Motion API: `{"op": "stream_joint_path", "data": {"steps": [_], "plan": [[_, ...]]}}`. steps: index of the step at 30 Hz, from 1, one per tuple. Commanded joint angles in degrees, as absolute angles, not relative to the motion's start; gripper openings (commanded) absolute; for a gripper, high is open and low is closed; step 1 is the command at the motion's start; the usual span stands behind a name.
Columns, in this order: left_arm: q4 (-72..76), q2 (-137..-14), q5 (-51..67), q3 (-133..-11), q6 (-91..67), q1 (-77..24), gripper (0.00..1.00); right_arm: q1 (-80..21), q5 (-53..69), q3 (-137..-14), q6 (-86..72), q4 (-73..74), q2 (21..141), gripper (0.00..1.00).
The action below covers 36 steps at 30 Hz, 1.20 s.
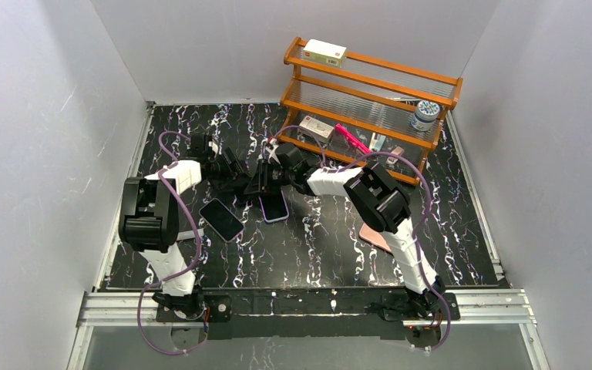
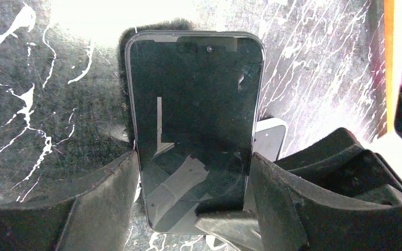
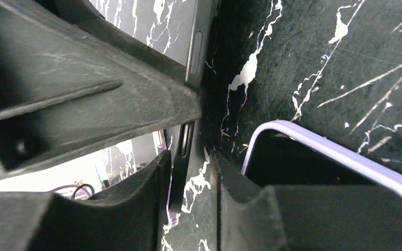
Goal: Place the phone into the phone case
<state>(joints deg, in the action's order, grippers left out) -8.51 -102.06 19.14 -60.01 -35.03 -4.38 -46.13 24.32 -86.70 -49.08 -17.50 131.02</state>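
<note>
The black phone [image 2: 193,120] is held at its two long sides by my left gripper [image 2: 192,158], screen toward the left wrist camera, just above the table. In the top view the left gripper [image 1: 235,176] and right gripper [image 1: 262,181] meet at mid-table, and the phone is hard to pick out between them. My right gripper [image 3: 191,157] straddles the phone's thin edge [image 3: 194,49]. One finger touches that edge, and a gap shows at the other. The lilac phone case [image 3: 345,155] lies open side up just beside it [image 1: 274,208].
A second black slab [image 1: 221,220] lies flat left of the case. A pink flat item [image 1: 374,235] lies under the right arm. An orange wooden rack [image 1: 370,100] with boxes and a jar stands at the back right. White walls close in both sides.
</note>
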Motion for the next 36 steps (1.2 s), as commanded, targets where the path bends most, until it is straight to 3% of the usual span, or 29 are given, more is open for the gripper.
{"op": "stream_joint_path", "data": {"steps": [1,4,7,12,16,26,36], "plan": [[-14.2,-104.0,20.5,-55.6,-35.6,-4.6,0.41,-46.8,25.4,-90.4,-48.2,-16.9,133.4,0.35],[-14.2,-103.7,20.8,-55.4,-35.5,-4.2,0.42,-46.9,25.3,-90.3,-48.4,-17.4,133.4,0.16],[-14.8,-102.3,21.6,-55.7,-34.8,-3.6,0.52,-46.8,25.1,-89.1,-48.0,-18.9,131.9,0.01],[-17.3,-97.6,22.4,-57.8,-32.9,-3.5,0.86,-46.1,25.2,-87.5,-46.5,-18.1,127.7,0.01],[-18.1,-93.2,24.9,-58.8,-32.1,-3.4,0.97,-44.7,25.7,-82.7,-47.1,-17.8,122.5,0.01],[-18.4,-82.8,30.3,-56.7,-32.0,-4.1,0.97,-41.7,21.0,-66.2,-43.8,-12.7,102.6,0.01],[-19.4,-77.5,24.2,-55.5,-32.4,-14.8,0.85,-41.6,-2.8,-57.8,-39.2,12.2,80.1,0.01]]}}
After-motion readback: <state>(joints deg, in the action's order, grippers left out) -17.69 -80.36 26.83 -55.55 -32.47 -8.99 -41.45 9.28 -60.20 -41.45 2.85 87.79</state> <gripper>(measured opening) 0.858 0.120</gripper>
